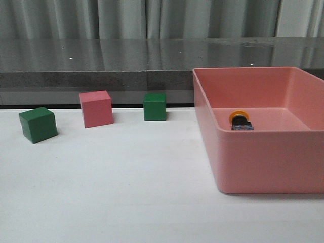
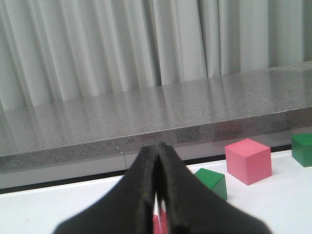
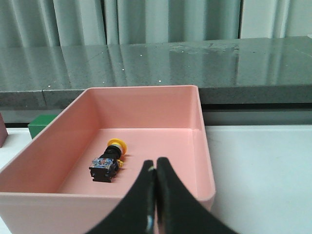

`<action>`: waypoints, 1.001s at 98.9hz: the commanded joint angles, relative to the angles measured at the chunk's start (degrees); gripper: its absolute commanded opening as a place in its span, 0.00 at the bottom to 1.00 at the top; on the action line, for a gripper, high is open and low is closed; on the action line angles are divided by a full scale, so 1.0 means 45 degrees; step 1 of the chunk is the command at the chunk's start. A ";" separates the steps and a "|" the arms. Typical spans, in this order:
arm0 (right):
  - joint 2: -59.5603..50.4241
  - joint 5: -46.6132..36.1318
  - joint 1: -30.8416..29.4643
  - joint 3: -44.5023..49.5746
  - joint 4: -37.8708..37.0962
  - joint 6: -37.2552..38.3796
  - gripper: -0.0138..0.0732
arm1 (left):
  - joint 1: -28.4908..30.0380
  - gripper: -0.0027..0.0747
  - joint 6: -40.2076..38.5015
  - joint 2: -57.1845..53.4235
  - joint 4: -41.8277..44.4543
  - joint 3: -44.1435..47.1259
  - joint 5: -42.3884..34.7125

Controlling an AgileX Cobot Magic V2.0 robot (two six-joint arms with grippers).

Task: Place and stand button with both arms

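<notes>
We find the button [image 3: 108, 163] lying on its side on the floor of the pink bin [image 1: 263, 167], right of the front frame. Its long axis runs front to back, yellow cap toward the far wall, blue base nearest us. Left gripper [image 2: 159, 195] and right gripper [image 3: 156, 195] have fingers pressed together, holding nothing.

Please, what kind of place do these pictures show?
Probably a robot test bench in a lab: a plain white table against grey curtains, with coloured practice cubes and a pink plastic bin holding a yellow-capped push-button.
</notes>
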 commanded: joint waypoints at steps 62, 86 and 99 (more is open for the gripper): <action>0.1549 0.3353 -0.0085 -0.4481 0.0048 -0.0013 0.09 | 0.0000 0.01 -0.0130 -0.0401 -0.0033 0.0569 -0.1021; 0.5509 0.5567 -0.0085 -0.8647 0.0650 -0.0157 0.09 | 0.0000 0.01 -0.0130 -0.0401 -0.0033 0.0569 -0.1021; 0.7772 0.5511 -0.0085 -1.0235 0.1181 -0.0157 0.09 | 0.0000 0.01 -0.0130 -0.0401 -0.0033 0.0569 -0.1021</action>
